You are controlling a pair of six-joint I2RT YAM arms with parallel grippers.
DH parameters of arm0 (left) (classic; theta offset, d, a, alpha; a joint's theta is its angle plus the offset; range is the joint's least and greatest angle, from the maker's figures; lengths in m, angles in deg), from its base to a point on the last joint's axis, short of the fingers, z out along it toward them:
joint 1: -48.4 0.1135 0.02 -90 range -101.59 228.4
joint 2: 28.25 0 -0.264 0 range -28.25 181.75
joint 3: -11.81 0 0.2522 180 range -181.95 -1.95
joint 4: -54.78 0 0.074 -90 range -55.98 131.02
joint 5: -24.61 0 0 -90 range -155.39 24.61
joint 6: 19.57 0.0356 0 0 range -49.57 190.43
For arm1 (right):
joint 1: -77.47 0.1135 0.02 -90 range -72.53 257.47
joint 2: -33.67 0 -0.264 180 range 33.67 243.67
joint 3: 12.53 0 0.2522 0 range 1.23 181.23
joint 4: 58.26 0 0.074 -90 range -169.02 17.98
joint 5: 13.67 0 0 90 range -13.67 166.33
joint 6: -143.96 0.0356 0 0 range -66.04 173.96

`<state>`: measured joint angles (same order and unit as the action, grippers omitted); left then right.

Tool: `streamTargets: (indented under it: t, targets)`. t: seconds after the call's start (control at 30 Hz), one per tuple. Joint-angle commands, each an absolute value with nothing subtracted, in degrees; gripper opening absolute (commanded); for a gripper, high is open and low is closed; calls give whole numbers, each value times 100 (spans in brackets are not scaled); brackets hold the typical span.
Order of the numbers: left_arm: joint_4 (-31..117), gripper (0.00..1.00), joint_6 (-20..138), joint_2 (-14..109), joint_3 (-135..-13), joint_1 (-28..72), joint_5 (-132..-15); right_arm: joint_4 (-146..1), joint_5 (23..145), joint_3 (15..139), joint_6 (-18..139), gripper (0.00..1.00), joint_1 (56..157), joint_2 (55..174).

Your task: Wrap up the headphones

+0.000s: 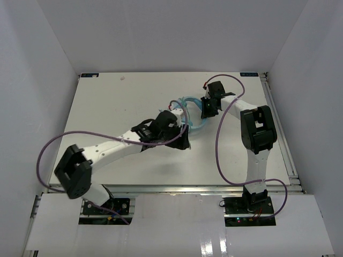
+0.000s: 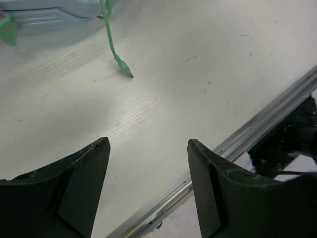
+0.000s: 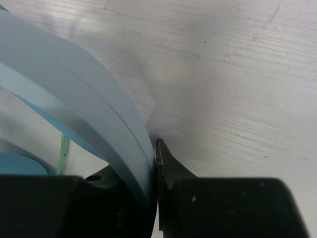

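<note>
The light blue over-ear headphones (image 1: 188, 113) sit a little right of the middle of the white wooden tabletop (image 1: 107, 101), between the two wrists. Their smooth light blue plastic headband (image 3: 99, 114) arches up off the surface and runs down into the right gripper (image 3: 146, 171), whose black fingers are clenched on the band, one on each side with no gap showing. That hand, then, is the anchor.

From what looks like the pale blue earcup housing (image 2: 44, 15) at the top left of the left wrist view, the thin pale green cable (image 2: 110, 42) drops onto the table and lies loose, ending in a small green plug with a metal tip (image 2: 125, 67). How much cable is wound on the headphones cannot be told; this free tail is plainly not wrapped.

The left gripper (image 2: 148, 153) is released, its two black fingers spread wide with nothing between them. The plug lies ahead of it on bare table, apart from the fingertips and slightly left of the centre of the gap. The tail's long axis runs from the earcup toward this gripper, slanting a little to the right as it nears, so the opening already stands roughly across the cable. The left arm is clearly the nearer to the loose end, and I judge the coming move to be a retreat away from the headphones, leaving the tail loose. The cable is thin and flat on the board, so it could slip out. A silver aluminium rail (image 2: 257, 129) marks the table edge to the lower right
</note>
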<state>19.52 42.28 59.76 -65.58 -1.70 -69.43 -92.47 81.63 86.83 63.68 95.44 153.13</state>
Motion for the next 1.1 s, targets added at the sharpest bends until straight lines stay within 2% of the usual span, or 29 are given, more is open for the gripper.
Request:
streamTargets:
  t: [0.0,0.03,0.2,0.43,0.7,0.83,1.07]
  targets:
    - [1689,76,4238,4205,-6040,-187,-6506,-9045,8342,8745,6463,8,9505,15235]
    - [1572,77,4185,3839,-5883,-187,-6358,-9047,8334,8754,6458,8,9505,15251]
    - [1250,95,3619,2256,-5051,-187,-6088,-9043,8292,8796,6433,8,9509,15335]
    - [1117,98,2884,828,-4246,-187,-6019,-9057,8262,8846,6388,11,9519,15475]
    - [967,98,2844,570,-4286,-187,-5883,-9054,8269,8848,6252,35,9523,15477]
    - [943,98,2935,679,-4419,-187,-5859,-9039,8265,8719,6158,57,9485,15233]
    - [946,98,3068,735,-4620,-187,-5793,-9139,8279,8345,5945,75,9303,14377]
